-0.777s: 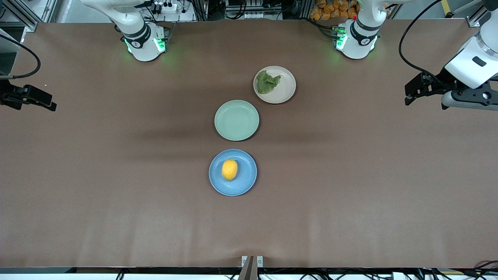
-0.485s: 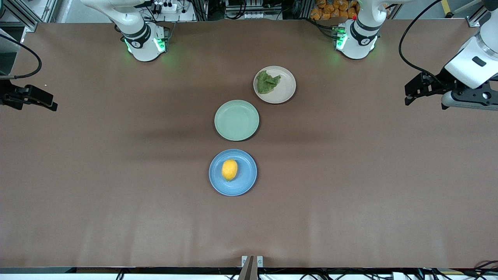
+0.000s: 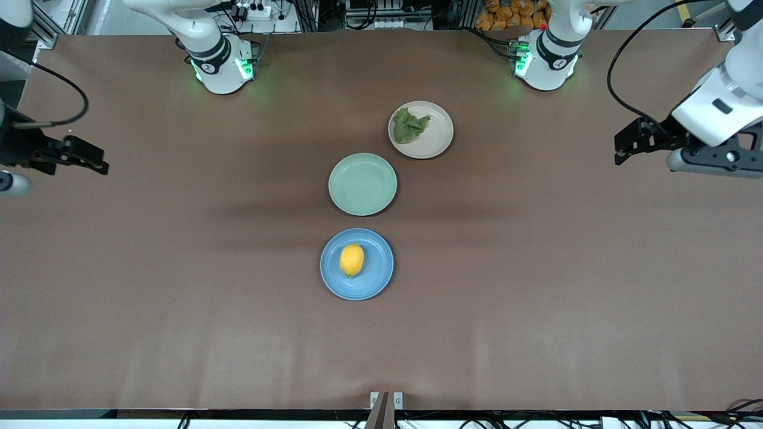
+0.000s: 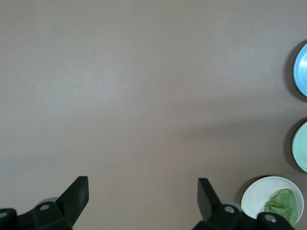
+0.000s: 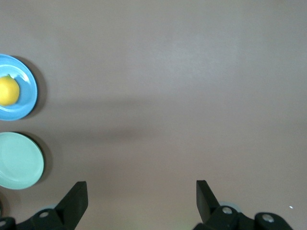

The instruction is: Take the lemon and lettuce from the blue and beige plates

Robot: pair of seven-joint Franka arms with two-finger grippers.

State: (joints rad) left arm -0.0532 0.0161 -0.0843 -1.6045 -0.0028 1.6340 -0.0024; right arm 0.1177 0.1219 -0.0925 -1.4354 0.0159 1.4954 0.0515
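Note:
The lemon (image 3: 351, 260) lies on the blue plate (image 3: 377, 279), the plate nearest the front camera. The lettuce (image 3: 409, 126) lies on the beige plate (image 3: 440, 136), nearest the arm bases. My left gripper (image 3: 620, 149) is open and empty over bare table at the left arm's end. Its wrist view (image 4: 143, 189) shows the lettuce (image 4: 282, 201) on the beige plate (image 4: 256, 194) and the blue plate's rim (image 4: 302, 72). My right gripper (image 3: 98, 162) is open and empty over bare table at the right arm's end. Its wrist view (image 5: 141, 191) shows the lemon (image 5: 8, 91) on the blue plate (image 5: 28, 98).
An empty mint-green plate (image 3: 362, 183) sits between the blue and beige plates; it also shows in the right wrist view (image 5: 19, 160) and the left wrist view (image 4: 302, 146). The three plates run in a line along the table's middle. The arm bases (image 3: 220, 65) stand at the table's edge.
The right gripper has moved a little toward the table's middle; the left one has hardly moved. The plates, lemon and lettuce have not moved.

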